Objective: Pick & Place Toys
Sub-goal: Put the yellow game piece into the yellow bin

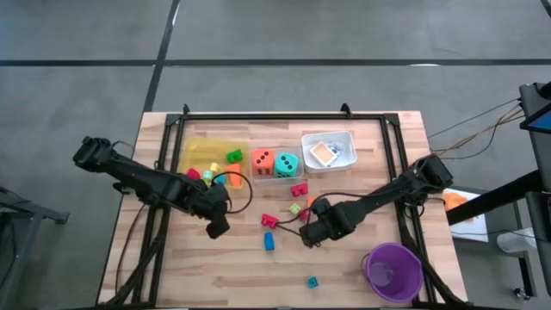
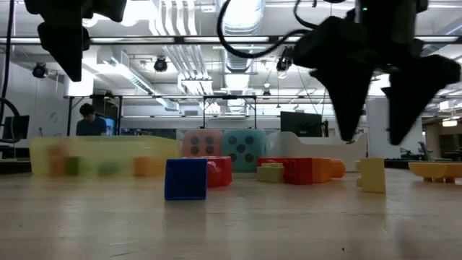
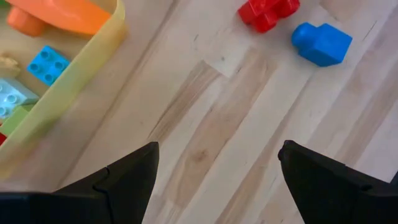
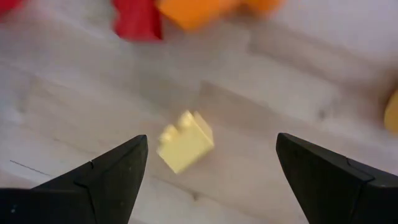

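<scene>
Toys scattered mid-counter (image 1: pixel 215 267): red block (image 1: pixel 269 220) and blue block (image 1: pixel 269 242) side by side near centre, pink block (image 1: pixel 299 189) and pale yellow block (image 1: pixel 295 208) just beyond, small teal block (image 1: pixel 312 282) alone toward the near edge. Orange die (image 1: pixel 263 162) and teal die (image 1: pixel 287 164) touching, sat between yellow tray (image 1: pixel 191 148) and white tray (image 1: pixel 344 138). Green block (image 1: pixel 233 156) plus several other blocks lay inside yellow tray. Cards (image 1: pixel 323 153) lay in white tray.

Right claw (image 1: pixel 308 238) hung above counter just beside pale yellow block (image 4: pixel 185 141), fingers spread wide, nothing held. Same block seen between the fingers in right wrist view, not touched; red and orange pieces blurred beyond it.

Left claw (image 1: pixel 218 227) hovered off yellow tray's near corner, fingers wide apart, empty. Left wrist view: bare wood between the fingers, red block (image 3: pixel 267 11) and blue block (image 3: pixel 322 42) ahead, tray wall (image 3: pixel 74 74) to one side.

Purple cup (image 1: pixel 393 271) stood at near right corner, well apart from the toys.

Low view: blue block (image 2: pixel 185 178) nearest camera, dice behind, person at a desk far back in the room.
</scene>
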Robot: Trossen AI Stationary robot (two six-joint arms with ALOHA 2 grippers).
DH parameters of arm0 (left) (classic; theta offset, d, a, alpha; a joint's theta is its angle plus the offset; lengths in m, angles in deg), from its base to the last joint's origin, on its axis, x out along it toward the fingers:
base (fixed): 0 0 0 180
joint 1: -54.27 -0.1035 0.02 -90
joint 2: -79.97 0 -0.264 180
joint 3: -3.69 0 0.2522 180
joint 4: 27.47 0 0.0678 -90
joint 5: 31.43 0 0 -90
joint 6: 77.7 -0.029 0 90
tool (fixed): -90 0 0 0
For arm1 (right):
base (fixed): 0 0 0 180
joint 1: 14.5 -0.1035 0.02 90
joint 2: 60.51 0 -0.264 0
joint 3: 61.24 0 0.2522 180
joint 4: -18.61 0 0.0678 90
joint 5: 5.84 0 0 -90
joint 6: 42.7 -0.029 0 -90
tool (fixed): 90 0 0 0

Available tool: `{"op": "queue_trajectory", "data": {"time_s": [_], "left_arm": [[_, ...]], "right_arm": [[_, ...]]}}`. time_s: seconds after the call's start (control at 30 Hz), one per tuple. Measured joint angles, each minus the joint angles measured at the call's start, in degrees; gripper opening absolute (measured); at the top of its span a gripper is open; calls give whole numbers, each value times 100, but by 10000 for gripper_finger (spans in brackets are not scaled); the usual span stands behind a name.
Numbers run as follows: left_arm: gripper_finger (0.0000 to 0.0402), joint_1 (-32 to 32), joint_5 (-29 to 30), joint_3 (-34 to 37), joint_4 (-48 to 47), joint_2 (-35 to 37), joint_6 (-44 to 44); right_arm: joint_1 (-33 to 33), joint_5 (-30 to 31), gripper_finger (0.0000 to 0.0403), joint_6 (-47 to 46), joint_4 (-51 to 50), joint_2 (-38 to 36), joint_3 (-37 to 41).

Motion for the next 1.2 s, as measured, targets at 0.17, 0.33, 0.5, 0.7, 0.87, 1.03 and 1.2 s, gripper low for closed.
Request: {"op": "queue_trajectory", "data": {"time_s": [0.17, 0.33, 0.5, 0.7, 0.87, 1.03, 1.2], "left_arm": [[330, 3, -2, 2, -90, 0, -33], [330, 9, 63, 2, -90, 0, -50], [330, 9, 84, 2, -90, 0, -52], [330, 67, 84, 4, -86, 0, -297], [330, 79, 84, 4, -89, 0, -582], [330, 79, 83, 4, -88, 0, -680], [330, 79, 81, 4, -86, 0, -721]], "right_arm": [[-76, -361, 352, -908, 0, 0, 154], [-107, -242, 352, -1346, 257, 0, 123], [-107, -102, 352, -1671, 675, 90, 35], [-40, -113, 352, -1927, 717, 368, -34], [14, -177, 352, -2030, 842, 587, -32], [121, -473, 349, -1954, 877, 828, -36], [185, -640, 298, -1740, 793, 930, -55]]}}
